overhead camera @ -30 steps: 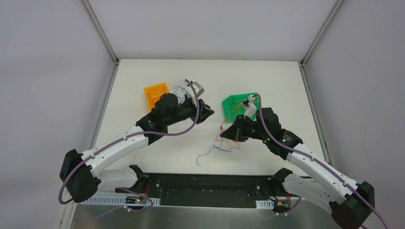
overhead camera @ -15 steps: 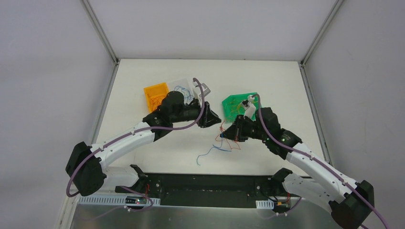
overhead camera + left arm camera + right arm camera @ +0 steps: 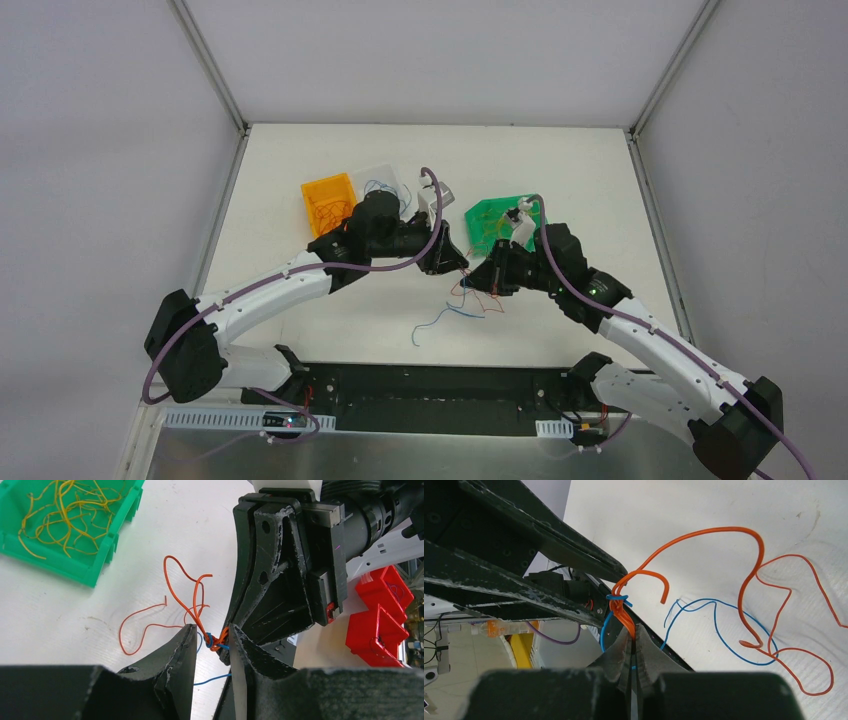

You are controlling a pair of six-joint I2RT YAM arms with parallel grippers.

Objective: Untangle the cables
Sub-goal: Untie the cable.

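Right gripper [image 3: 633, 634] is pinching the orange-and-blue cables [image 3: 620, 601] right beside their knot, jaws closed on them. Left gripper [image 3: 212, 632] is hovering with jaws parted, one finger on each side of that knot, not clamping. Loose loops are trailing onto the white table [image 3: 560, 160] near the green bin [image 3: 75, 566]. One blue strand [image 3: 440, 322] is running up to the knot.

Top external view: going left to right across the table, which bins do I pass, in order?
orange bin → clear bin → green bin
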